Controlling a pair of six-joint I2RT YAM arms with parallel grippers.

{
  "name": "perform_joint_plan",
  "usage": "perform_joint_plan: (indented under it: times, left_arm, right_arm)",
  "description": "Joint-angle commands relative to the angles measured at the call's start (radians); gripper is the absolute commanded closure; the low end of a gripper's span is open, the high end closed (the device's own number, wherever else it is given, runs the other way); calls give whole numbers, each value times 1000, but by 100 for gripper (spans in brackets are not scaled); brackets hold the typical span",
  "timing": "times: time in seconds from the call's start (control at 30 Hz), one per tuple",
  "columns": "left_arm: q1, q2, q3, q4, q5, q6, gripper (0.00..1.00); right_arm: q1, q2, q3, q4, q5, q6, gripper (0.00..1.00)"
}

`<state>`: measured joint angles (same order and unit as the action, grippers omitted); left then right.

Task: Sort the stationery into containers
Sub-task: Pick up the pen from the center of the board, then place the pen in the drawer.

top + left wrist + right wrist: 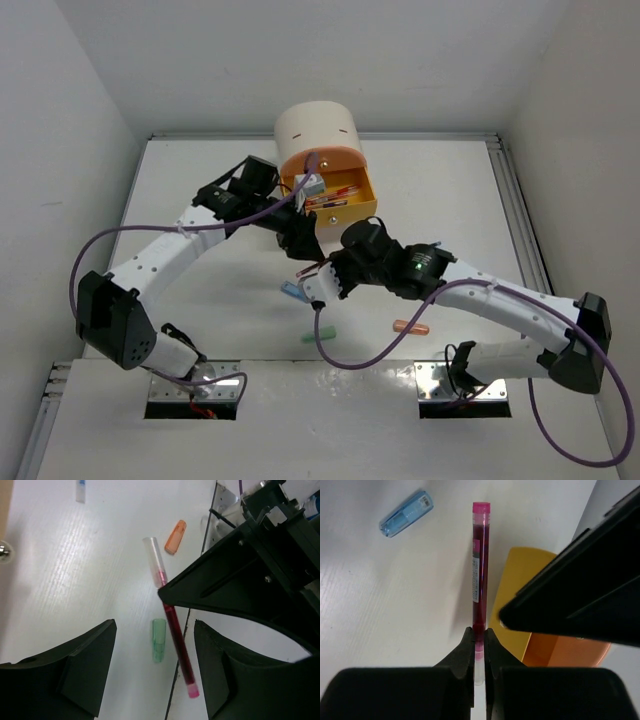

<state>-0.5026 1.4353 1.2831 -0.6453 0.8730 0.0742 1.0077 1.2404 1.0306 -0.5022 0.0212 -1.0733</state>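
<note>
My right gripper (pixel 479 636) is shut on a thin red pen (pixel 480 565) near its clear end and holds it above the table. The pen also shows in the left wrist view (pixel 176 630), hanging between my left gripper's open, empty fingers (pixel 85 665). In the top view the left gripper (pixel 300 240) and the right gripper (pixel 322 283) meet just in front of the open orange-yellow drawer (pixel 362 208) of the cream cabinet (pixel 315 125); the drawer holds several pens. A blue capsule (pixel 293 291), a green one (pixel 320 333) and an orange one (pixel 411 327) lie on the table.
The green capsule (pixel 159 640) and the orange capsule (pixel 175 536) lie below the left gripper. The blue capsule (pixel 406 514) lies left of the pen. A round metal knob (pixel 4 550) shows at the left edge. White walls enclose the table.
</note>
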Motion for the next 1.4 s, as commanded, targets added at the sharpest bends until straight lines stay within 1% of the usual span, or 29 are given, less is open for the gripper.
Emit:
perform_joint_plan:
  times: [0.0, 0.17, 0.3, 0.4, 0.43, 0.5, 0.53, 0.6, 0.63, 0.67, 0.7, 0.73, 0.77, 0.8, 0.83, 0.87, 0.9, 0.93, 0.97, 1.0, 1.03, 1.07, 1.1, 1.17, 1.23, 1.3, 1.37]
  left_arm:
    - [-48, -29, -25, 12, -28, 10, 30]
    - [-99, -27, -48, 4, -60, 24, 29]
    - [-105, -24, -70, 7, -65, 24, 32]
    - [-114, -19, -67, 9, -74, 32, 48]
    - [-113, -16, -61, 9, -83, 33, 61]
    - [-109, -6, -29, -5, -104, 44, 73]
    - [-105, -1, -13, -11, -126, 56, 81]
    - [-73, 13, 60, -34, -146, 62, 86]
    - [-64, 25, 99, -53, -157, 93, 86]
    - [-50, 55, 143, -79, -169, 119, 86]
    - [-27, 74, 244, -133, -190, 143, 87]
    - [-16, 95, 299, -160, -234, 194, 88]
    - [-4, 146, 356, -227, -250, 228, 88]
    - [19, 174, 465, -250, -265, 255, 87]
    - [27, 194, 510, -263, -296, 278, 86]
    - [41, 242, 550, -283, -310, 285, 85]
    - [44, 272, 630, -296, -346, 309, 85]
    - [42, 296, 666, -306, -371, 317, 84]
    - [45, 356, 702, -332, -391, 329, 84]
    - [53, 387, 772, -346, -411, 344, 83]
    - [58, 416, 803, -356, -416, 348, 83]
    - [71, 468, 832, -381, -413, 352, 82]
    - [78, 487, 864, -386, -379, 360, 82]
    - [87, 501, 843, -341, -367, 358, 81]
    - [87, 498, 806, -312, -374, 358, 79]
    - [85, 513, 803, -297, -384, 363, 77]
    - [85, 528, 811, -298, -378, 366, 74]
  right_arm:
    - [9, 25, 46, 56, 66, 4, 100]
    - [11, 44, 55, 74, 91, -5, 100]
    - [12, 34, 46, 77, 97, -5, 100]
    - [15, 24, 42, 77, 91, -1, 100]
    - [17, 16, 40, 74, 92, 1, 100]
    - [20, 7, 30, 76, 94, 10, 100]
    - [22, -7, 25, 76, 97, 18, 92]
    - [19, -27, 17, 58, 76, 67, 72]
    - [14, -51, 17, 48, 66, 85, 60]
    - [-1, -67, 10, 34, 59, 98, 56]
    - [-14, -82, -1, 36, 51, 128, 54]
    - [-29, -114, -13, 37, 39, 137, 54]
    - [-68, -128, -38, 37, 28, 145, 54]
    - [-93, -139, -49, 24, 16, 151, 54]
    - [-119, -148, -59, 15, -7, 151, 54]
    - [-176, -154, -79, -19, -16, 138, 55]
    - [-204, -153, -89, -33, -42, 128, 55]
    - [-239, -154, -95, -42, -85, 124, 56]
    - [-315, -145, -107, -58, -122, 110, 57]
    - [-355, -138, -113, -91, -154, 78, 58]
    - [-433, -127, -125, -98, -203, 66, 58]
    - [-467, -99, -129, -108, -225, 40, 60]
    - [-538, -84, -130, -111, -243, 30, 60]
    - [-619, -26, -115, -111, -286, 13, 59]
    - [-665, 19, -101, -107, -297, -10, 57]
    - [-720, 89, -83, -108, -305, -34, 55]
    - [-745, 163, -67, -110, -310, -69, 52]
